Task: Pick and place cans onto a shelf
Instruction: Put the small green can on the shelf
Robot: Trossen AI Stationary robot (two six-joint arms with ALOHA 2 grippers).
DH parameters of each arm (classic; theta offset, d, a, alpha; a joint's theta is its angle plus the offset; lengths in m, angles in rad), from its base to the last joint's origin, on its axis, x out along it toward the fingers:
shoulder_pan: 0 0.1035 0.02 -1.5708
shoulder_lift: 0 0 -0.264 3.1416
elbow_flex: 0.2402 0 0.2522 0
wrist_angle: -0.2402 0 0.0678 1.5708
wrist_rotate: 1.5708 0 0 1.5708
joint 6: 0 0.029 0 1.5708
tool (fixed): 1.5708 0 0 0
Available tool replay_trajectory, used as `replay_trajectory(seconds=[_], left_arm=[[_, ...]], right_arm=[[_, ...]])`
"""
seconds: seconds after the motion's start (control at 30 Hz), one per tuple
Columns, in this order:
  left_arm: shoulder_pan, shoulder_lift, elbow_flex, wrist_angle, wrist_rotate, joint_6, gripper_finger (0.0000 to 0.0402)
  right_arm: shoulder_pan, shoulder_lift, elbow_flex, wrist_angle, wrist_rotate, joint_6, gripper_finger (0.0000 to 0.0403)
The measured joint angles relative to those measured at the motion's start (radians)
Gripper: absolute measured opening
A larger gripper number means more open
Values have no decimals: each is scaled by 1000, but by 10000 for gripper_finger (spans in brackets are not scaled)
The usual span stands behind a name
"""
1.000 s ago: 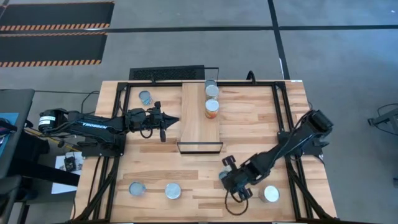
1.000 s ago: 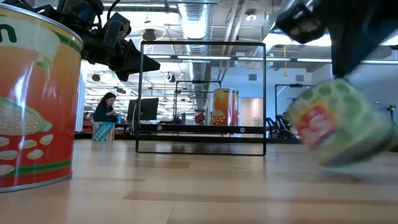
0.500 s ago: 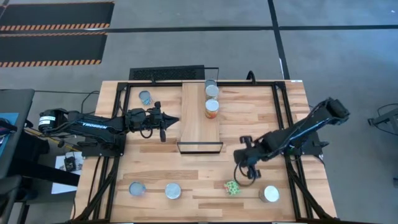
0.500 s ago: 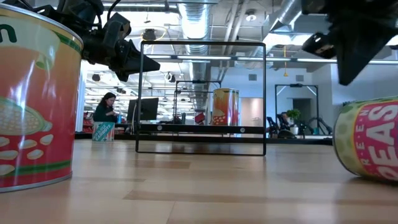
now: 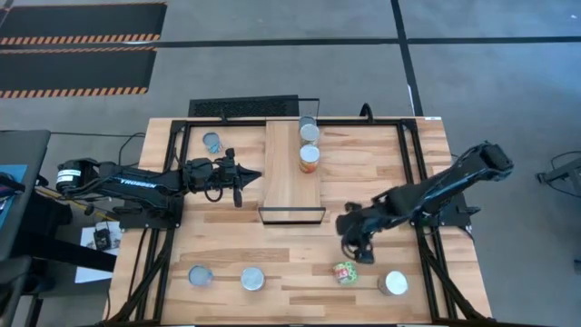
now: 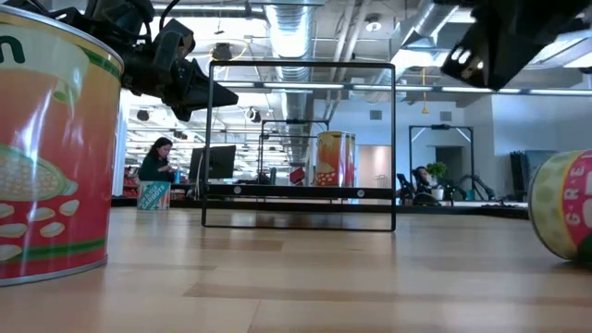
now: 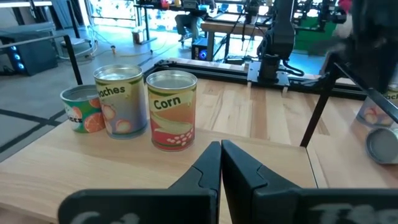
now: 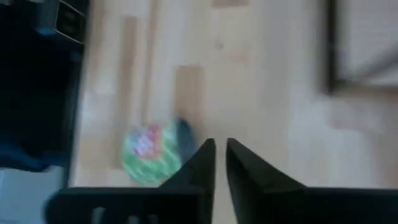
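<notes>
Since a second ago the green peas can (image 5: 344, 272) has gone from the right end effector (image 5: 354, 243) to the worktop (image 5: 381, 173), where it lies on its side near the front edge, just beside an upright silver-topped can (image 5: 393, 283). That arm has lifted and swung back toward the shelf (image 5: 292, 173), and its end effector hangs over bare wood, apart from the can; in its blurred wrist view the fingers (image 8: 200, 163) look nearly closed with only a slim gap, and they grasp nothing.

My reading is that the pick failed: the can was dropped, not placed, so it needs a fresh grasp, made harder because it lies tipped and could roll.

Three cans (image 5: 309, 145) stand in a row on the shelf's right side; two more (image 5: 227, 276) wait at the front left, one (image 5: 211, 142) at the back left. Left of the shelf, the left end effector (image 5: 243, 178) hovers clenched and empty.
</notes>
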State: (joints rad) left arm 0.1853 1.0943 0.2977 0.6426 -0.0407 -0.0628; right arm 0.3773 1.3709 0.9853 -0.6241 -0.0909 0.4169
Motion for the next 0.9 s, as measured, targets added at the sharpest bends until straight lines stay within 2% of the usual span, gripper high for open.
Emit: replay_trajectory(seconds=[0.1, 0.27, 0.4, 0.57, 0.9], left_arm=[[0, 0, 0, -5, 0, 0, 0], [0, 5, 0, -7, 0, 0, 0], [0, 5, 0, -3, 0, 0, 0], [0, 5, 0, -4, 0, 0, 0], [0, 5, 0, -2, 0, 0, 0]], right_arm=[[4, 76, 2, 78, -121, 48, 115], [-26, 177, 2, 78, -319, 73, 187], [-51, 213, 4, 85, -413, 33, 217], [-66, 246, 2, 72, -451, -9, 212], [-64, 320, 3, 54, -514, -30, 155]])
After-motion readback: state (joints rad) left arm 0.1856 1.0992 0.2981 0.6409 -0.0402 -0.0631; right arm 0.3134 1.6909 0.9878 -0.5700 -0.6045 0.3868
